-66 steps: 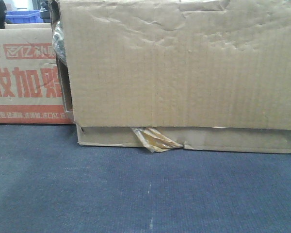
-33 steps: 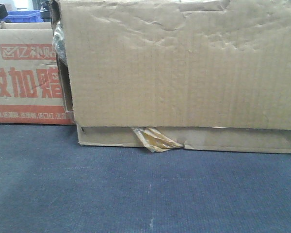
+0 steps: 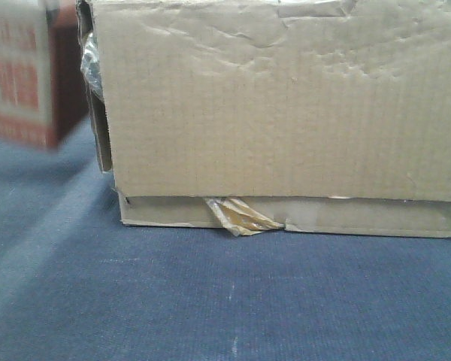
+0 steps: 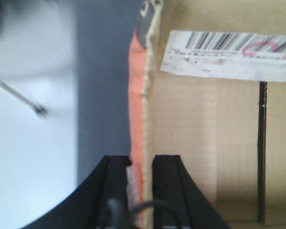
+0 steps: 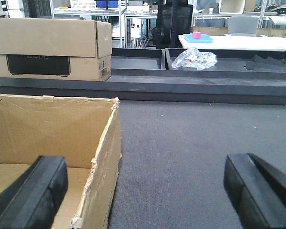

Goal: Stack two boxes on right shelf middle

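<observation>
Roughly, at far left of the front view, the printed box (image 3: 22, 71) is smearing into blur. Its red print is unreadable and the frame edge is cutting it off. It is sitting high in the frame; whether it is touching the mat (image 3: 210, 301) I cannot tell.

From the left wrist, the left claw (image 4: 142, 186) is pinching that box's wall. Both black fingers (image 4: 167, 191) are pressing the cardboard, orange print on the outer side. A barcode label (image 4: 229, 55) is showing on the brown inner face, its text too blurred to read. White blur is filling the view's left side.

Moving right, the plain box (image 3: 286, 105) is filling most of the front view, with its top and right side cut off. It is resting on the blue-grey mat. Its face is looking dented and rippled, and tan tape (image 3: 240, 216) is peeling at the bottom seam.

From the right wrist, the right claw (image 5: 143, 191) is spreading wide and gripping nothing. One finger (image 5: 28, 195) is hanging over the box's open inside, the other out over bare mat, with the torn wall between them. Behind, another carton (image 5: 47, 45) and a clear bag (image 5: 195, 58) are sitting on a dark ledge.
</observation>
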You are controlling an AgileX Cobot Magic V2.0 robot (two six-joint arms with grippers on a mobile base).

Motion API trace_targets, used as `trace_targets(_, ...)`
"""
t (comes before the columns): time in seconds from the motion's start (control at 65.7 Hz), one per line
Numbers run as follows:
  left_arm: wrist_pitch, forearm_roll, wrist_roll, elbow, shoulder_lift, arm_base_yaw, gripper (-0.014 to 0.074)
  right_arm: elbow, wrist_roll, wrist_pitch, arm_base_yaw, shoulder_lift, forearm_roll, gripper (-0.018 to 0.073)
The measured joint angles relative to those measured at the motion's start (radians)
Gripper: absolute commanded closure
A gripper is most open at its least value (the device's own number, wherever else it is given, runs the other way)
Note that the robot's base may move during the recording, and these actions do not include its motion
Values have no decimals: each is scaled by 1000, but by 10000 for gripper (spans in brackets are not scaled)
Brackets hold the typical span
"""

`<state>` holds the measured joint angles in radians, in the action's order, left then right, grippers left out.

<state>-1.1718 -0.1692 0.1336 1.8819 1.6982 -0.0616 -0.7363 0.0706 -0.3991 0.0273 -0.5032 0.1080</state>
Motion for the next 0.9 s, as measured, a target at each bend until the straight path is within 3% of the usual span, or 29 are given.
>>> trace_targets(0.213, 140, 38, -78, 9, -171, -2, 707, 0, 0, 0, 0, 0, 0, -10)
trace_targets(0.396, 193, 200, -94, 103, -234, 3, 707, 0, 0, 2, 0, 0, 0, -10)
trace_targets(0.487, 202, 280, -96, 162, -238, 34, 707, 0, 0, 10, 0, 0, 0, -10)
trace_targets(0.639, 241, 358, -100, 207, -238, 165, 707, 0, 0, 17, 0, 0, 0, -10)
trace_targets(0.898, 284, 373, -102, 211, -140, 402, 707, 0, 0, 21, 0, 0, 0, -10)
